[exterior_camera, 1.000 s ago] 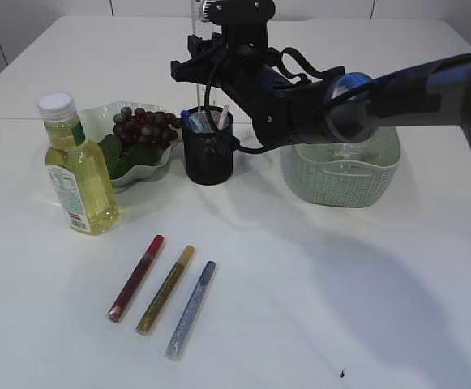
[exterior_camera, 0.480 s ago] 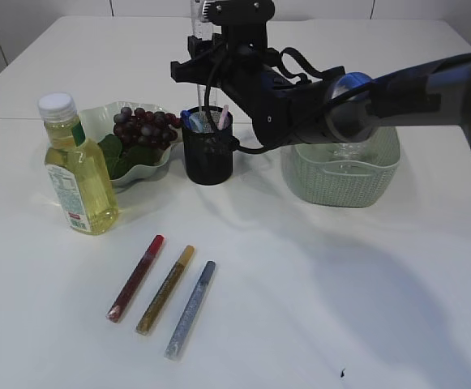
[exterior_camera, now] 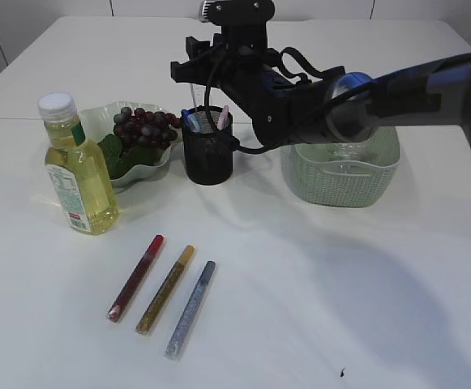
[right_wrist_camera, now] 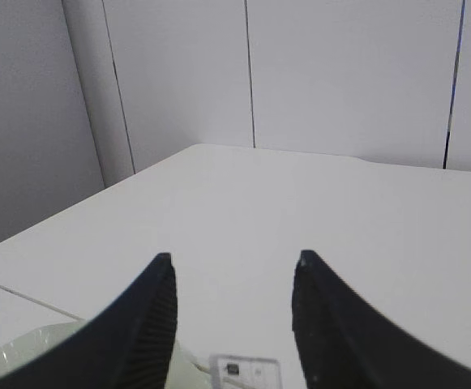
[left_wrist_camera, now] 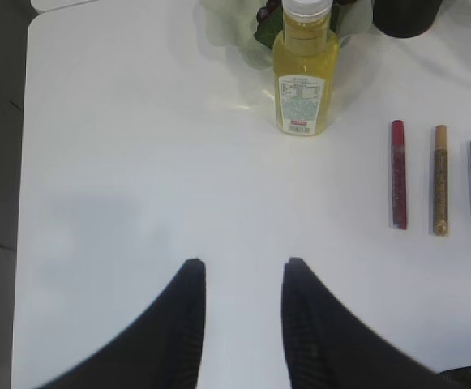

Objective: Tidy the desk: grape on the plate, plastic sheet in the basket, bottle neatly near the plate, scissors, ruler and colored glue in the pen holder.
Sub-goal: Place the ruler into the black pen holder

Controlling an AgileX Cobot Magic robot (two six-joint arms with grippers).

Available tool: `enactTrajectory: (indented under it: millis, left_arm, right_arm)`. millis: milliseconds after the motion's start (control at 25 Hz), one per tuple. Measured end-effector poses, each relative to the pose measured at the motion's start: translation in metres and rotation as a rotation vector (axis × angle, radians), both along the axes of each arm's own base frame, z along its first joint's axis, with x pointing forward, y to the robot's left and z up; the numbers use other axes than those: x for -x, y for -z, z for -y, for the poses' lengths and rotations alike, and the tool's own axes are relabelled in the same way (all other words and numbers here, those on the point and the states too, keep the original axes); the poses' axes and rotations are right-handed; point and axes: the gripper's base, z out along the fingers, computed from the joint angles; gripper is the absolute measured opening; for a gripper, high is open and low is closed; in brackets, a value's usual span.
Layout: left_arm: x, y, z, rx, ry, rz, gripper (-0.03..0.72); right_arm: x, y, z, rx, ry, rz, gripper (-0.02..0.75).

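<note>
I am hovering my right claw (exterior_camera: pixel 205 66) above the pen holder (exterior_camera: pixel 207 151), jaws apart with nothing between them; a clear ruler tip (right_wrist_camera: pixel 244 373) is poking up just below. The three glue tubes (exterior_camera: pixel 164 294) are lying near-parallel toward the table's front, closer to my left claw (left_wrist_camera: pixel 243 279), which is standing apart, empty. The holder's contents are hard to make out.

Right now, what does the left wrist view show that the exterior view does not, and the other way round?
Only the left wrist view shows the left pincer, open and empty above bare table, and that table's left edge. Only the exterior view shows the green basket, the right arm over the black pen holder, and the whole plate with its grapes. Both show the bottle of yellow liquid and the three glue pens, red, gold and silver, lying side by side.
</note>
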Motion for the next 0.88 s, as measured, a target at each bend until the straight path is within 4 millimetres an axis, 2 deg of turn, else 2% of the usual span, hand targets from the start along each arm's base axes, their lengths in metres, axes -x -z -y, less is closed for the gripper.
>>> enactTrajectory:
  millis: [200,520,720,880]
  left_arm:
    - [0.000,0.000,0.000,0.002,0.001,-0.001,0.239]
    - [0.000,0.000,0.001,0.015,0.007,-0.007,0.239]
    - [0.001,0.001,0.003,0.036,0.016,-0.018,0.239]
    - [0.001,0.001,0.004,0.039,0.017,-0.019,0.239]
  right_arm:
    - [0.002,-0.002,0.000,0.017,-0.013,-0.047,0.376]
    - [0.015,-0.037,0.004,0.094,-0.063,-0.167,0.376]
    - [0.034,-0.054,0.008,0.228,-0.140,-0.359,0.376]
    - [0.058,-0.084,0.016,0.304,-0.196,-0.473,0.376]
